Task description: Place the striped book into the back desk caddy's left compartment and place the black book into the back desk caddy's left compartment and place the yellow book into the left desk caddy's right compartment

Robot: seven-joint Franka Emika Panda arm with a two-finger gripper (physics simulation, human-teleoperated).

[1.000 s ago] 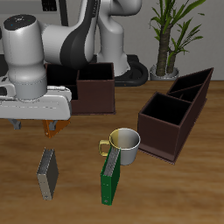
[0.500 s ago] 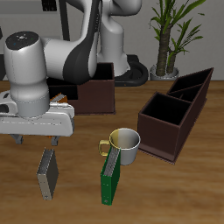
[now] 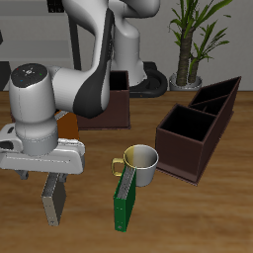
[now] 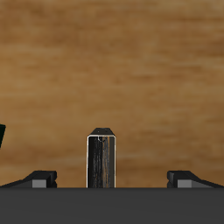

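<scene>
Hanging low over the table [image 3: 212,222], the gripper [image 3: 52,185] is sitting right above the striped book [image 3: 53,201], which is standing on edge near the table's front edge. In the wrist view the book's narrow edge [image 4: 101,159] is showing midway between the two fingertips [image 4: 42,178], and the jaws are standing wide apart with clear wood on either side of it (nothing is being held). The green book [image 3: 125,201] is standing upright close by, leaning against or just touching a white mug [image 3: 140,163]. Behind the arm an orange object [image 3: 67,126] is peeking out, too hidden to name. One dark caddy [image 3: 105,97] is sitting farther back, partly behind the arm, and a second, divided caddy [image 3: 198,126] is lying beside the mug, set at an angle.
</scene>
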